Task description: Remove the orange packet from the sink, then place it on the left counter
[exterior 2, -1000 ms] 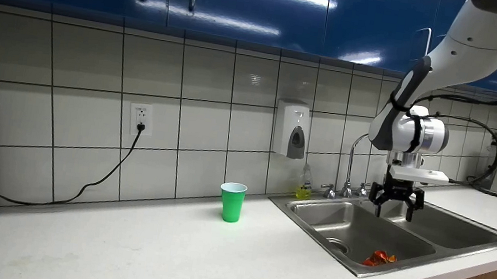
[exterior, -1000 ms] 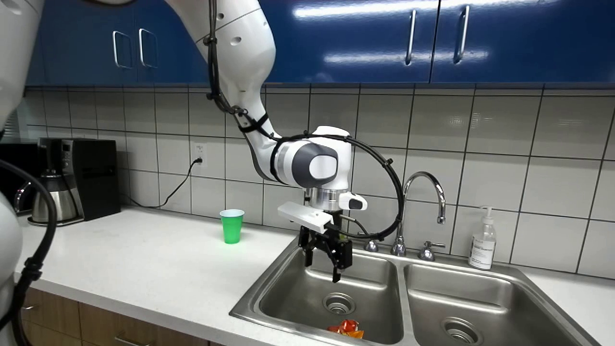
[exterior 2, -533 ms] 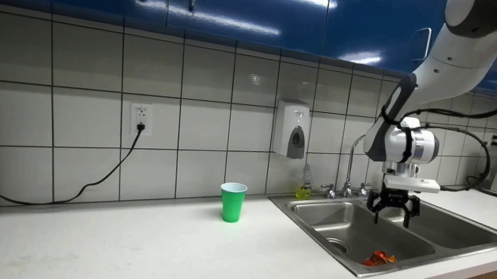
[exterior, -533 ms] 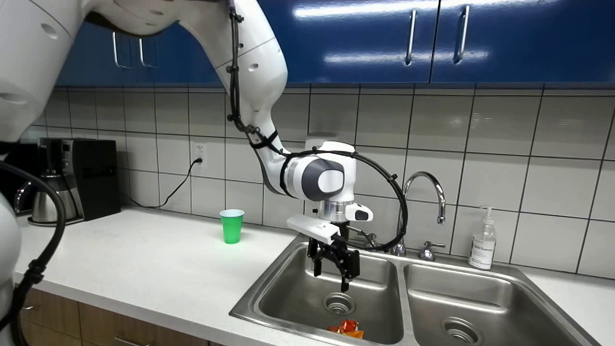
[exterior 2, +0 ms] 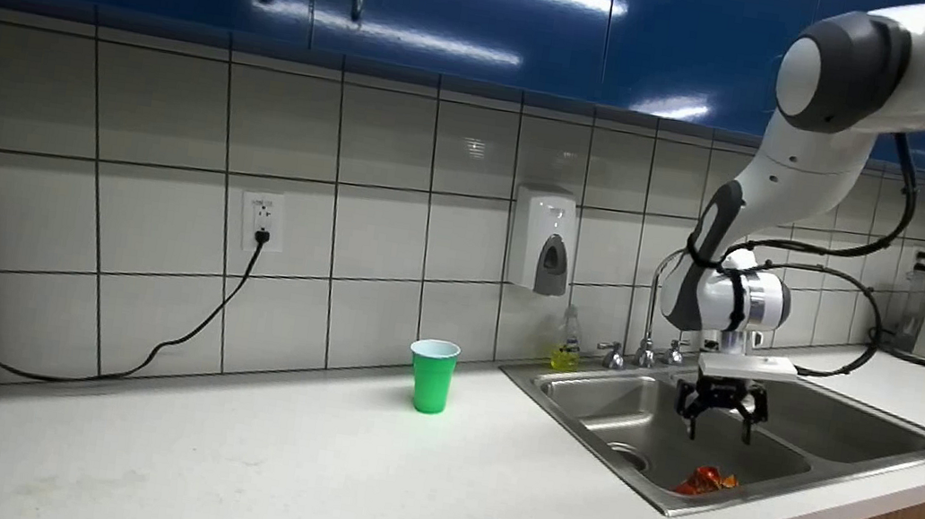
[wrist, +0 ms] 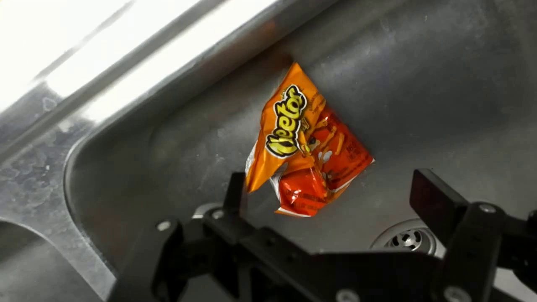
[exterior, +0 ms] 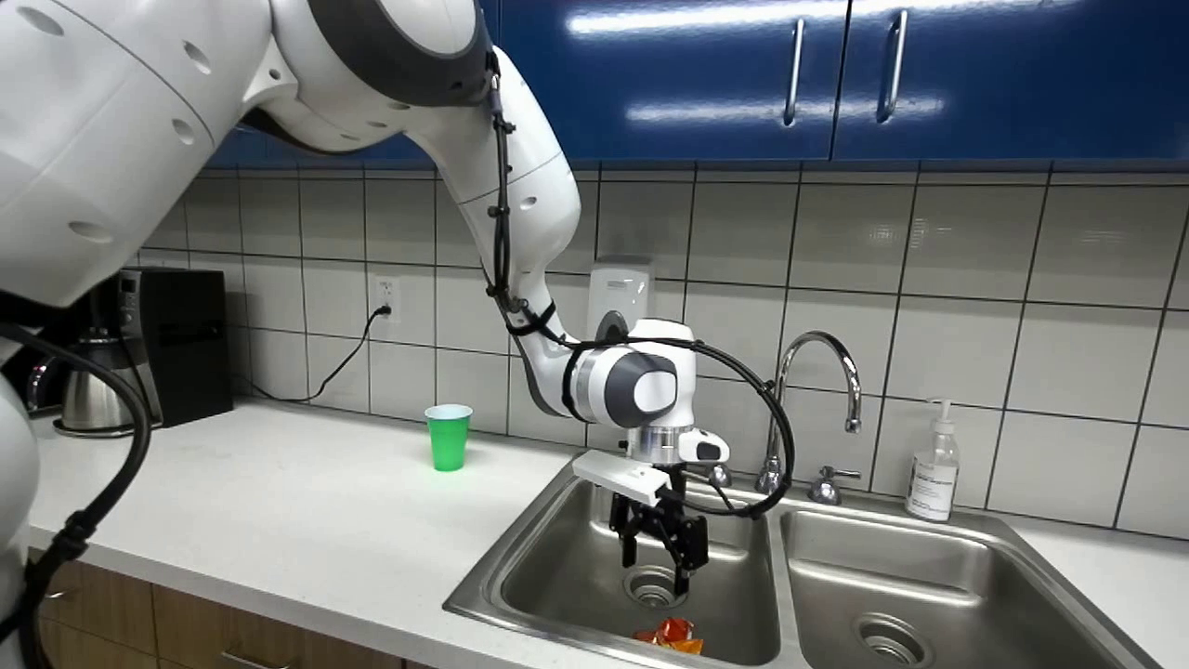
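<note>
The orange packet (exterior: 671, 634) lies crumpled on the floor of one sink basin, near its front wall, in both exterior views (exterior 2: 706, 481). In the wrist view the packet (wrist: 289, 121) shows whole, with yellow lettering and a red part. The sink (exterior: 502, 557) is steel with two basins; its bare floor fills much of the wrist view (wrist: 419, 105). My gripper (exterior: 656, 574) is open and empty, pointing down over the packet's basin, above and behind the packet (exterior 2: 719, 438). In the wrist view its fingers (wrist: 329, 180) stand wide apart. The left counter (exterior 2: 261, 467) is light grey-white.
A green cup (exterior: 449, 439) stands on the left counter near the wall. A chrome faucet (exterior: 841, 367) curves behind the sink, beside the arm. A white bottle (exterior: 933, 474) stands behind the far basin. A drain (wrist: 407, 240) lies below the gripper. A soap dispenser (exterior 2: 544, 239) hangs on the wall.
My gripper has moved down toward the basin and forward, nearer the packet, staying open. The packet and the cup have not moved.
</note>
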{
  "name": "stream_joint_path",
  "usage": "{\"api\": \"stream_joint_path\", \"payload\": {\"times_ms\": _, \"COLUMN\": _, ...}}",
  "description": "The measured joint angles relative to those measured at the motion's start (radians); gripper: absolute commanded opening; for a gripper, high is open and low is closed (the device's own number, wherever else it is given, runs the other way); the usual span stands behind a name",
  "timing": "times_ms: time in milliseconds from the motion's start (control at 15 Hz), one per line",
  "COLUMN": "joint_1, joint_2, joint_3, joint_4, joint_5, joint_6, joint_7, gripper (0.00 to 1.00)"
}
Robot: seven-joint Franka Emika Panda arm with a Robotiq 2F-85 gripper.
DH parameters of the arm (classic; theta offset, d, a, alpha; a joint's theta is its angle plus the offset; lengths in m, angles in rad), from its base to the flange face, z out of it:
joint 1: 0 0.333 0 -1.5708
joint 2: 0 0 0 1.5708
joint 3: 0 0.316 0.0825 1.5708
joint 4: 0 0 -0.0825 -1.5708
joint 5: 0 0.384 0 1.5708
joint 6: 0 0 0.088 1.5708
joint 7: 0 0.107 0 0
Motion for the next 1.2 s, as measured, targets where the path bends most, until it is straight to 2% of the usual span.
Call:
{"api": "stream_joint_path", "payload": {"times_ms": 667, "joint_1": 0.001, "joint_2": 0.172, "joint_3": -0.009, "joint_4": 0.128, "joint_5": -0.070, "joint_6": 0.000, "joint_7": 0.053, "gripper": 1.00}}
{"api": "stream_joint_path", "payload": {"times_ms": 1200, "joint_1": 0.002, "joint_2": 0.227, "joint_3": -0.012, "joint_4": 0.171, "joint_5": -0.089, "joint_6": 0.000, "joint_7": 0.062, "gripper": 1.00}}
